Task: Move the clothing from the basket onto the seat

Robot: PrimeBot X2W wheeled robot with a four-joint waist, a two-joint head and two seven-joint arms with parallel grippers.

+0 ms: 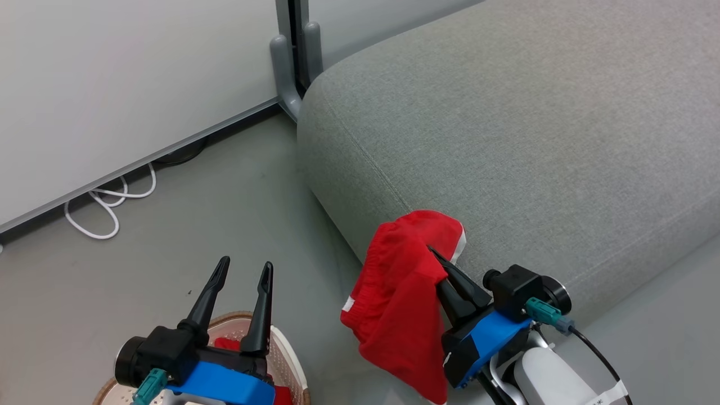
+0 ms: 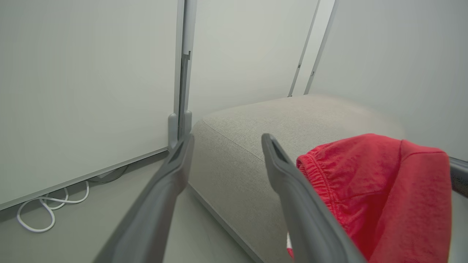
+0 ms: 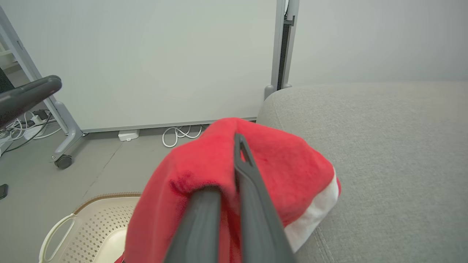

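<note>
Dangling from the right end effector (image 1: 433, 254), a red garment (image 1: 402, 292) with white trim hangs in a bunched fold, the two dark fingers pinched together on the cloth near its top. It sits in the air at the rounded front edge of the light-grey sofa (image 1: 506, 140), upper part level with the cushion's seam, lower part drooping over the grey floor (image 1: 225, 214). From where I stand I cannot tell if the fabric touches the upholstery or only hangs just beside it.

The left end effector (image 1: 246, 263) is off to the other side, fingers spread wide with nothing between them, pointing toward the sofa's corner. It hovers above the cream laundry basket (image 1: 289, 351), which stands on the floor well apart from the sofa (perforated walls, a brown woven-look rim, a white handle). A second red piece (image 1: 225, 342) lies inside the basket, mostly hidden behind that arm.

Beyond, a white cable (image 1: 107, 208) loops on the floor along the foot of a pale partition wall (image 1: 129, 84).
</note>
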